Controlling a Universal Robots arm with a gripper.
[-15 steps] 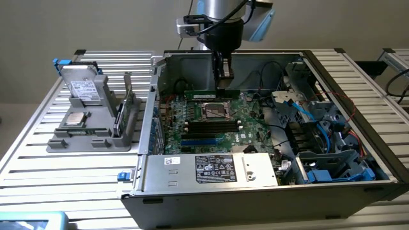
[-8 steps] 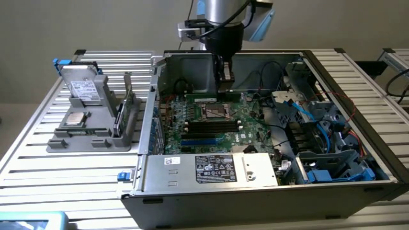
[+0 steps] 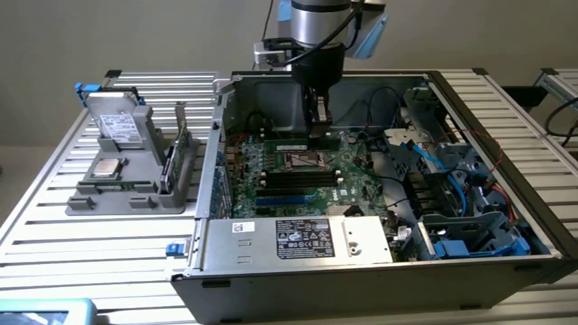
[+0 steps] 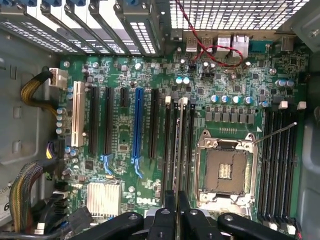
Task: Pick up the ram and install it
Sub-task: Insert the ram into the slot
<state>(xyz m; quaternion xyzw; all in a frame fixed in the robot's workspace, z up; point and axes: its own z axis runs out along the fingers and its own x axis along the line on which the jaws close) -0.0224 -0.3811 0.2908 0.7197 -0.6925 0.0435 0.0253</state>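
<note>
Nearest stands the wall of the open computer case [image 3: 361,291], then a metal cover with a black label [image 3: 305,238]. Behind it lies the green motherboard [image 3: 271,157] with its processor socket [image 3: 302,160]. Just beyond the socket the gripper [image 3: 319,132] reaches down. Its jaws are nearly closed and pinch the ram [image 4: 179,145], seen edge-on between the fingertips [image 4: 169,205] and lying along the memory slots. I cannot tell if it is seated. At the exterior view's left, a grey holder [image 3: 118,198] carries a processor chip [image 3: 107,168].

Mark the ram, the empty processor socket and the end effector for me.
ram [image 3: 291,145]: exterior view, on its green side face.
empty processor socket [image 4: 222,167]: wrist view, centre of its contact field.
end effector [image 4: 176,197]: wrist view, midway between its fingertips.
</note>
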